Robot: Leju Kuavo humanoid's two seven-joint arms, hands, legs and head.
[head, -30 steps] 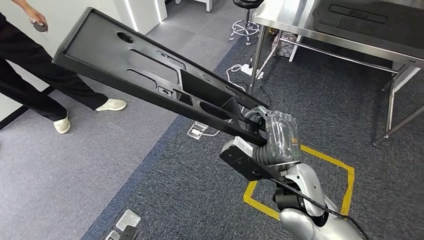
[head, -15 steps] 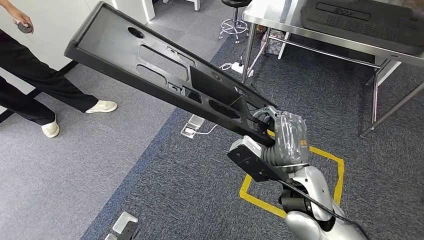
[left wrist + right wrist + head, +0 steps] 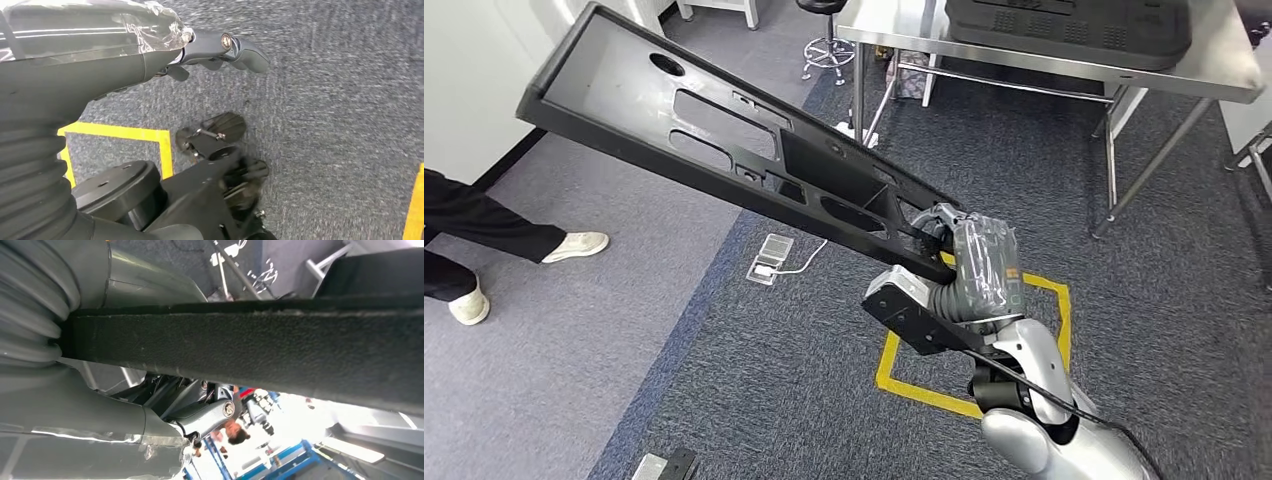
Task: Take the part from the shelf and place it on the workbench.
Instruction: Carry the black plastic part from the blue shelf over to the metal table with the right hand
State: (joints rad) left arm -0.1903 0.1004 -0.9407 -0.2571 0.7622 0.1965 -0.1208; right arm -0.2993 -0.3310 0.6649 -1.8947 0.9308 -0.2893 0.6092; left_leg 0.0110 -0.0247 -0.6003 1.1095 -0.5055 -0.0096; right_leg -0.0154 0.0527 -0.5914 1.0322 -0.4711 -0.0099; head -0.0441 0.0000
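Observation:
A long black plastic part (image 3: 724,140) with several cut-outs slants up to the left over the floor in the head view. My right hand (image 3: 972,262) grips its lower end, the fingers wrapped round the edge. In the right wrist view the part's black edge (image 3: 250,355) crosses the picture, with my right hand (image 3: 200,415) closed under it. The steel workbench (image 3: 1224,70) stands at the far right and carries another black part (image 3: 1064,25). In the left wrist view my left hand (image 3: 165,45) hangs over the carpet with its fingers straight and holds nothing.
A person's legs and white shoes (image 3: 484,240) stand at the left. A yellow tape square (image 3: 924,390) marks the dark carpet below my right arm. A floor socket (image 3: 769,258) with a cable lies near the workbench legs, and a stool (image 3: 824,40) stands behind.
The whole picture has shifted: the camera has turned, so the workbench sits more to the centre and the person nearer the left edge. My right hand still holds the part.

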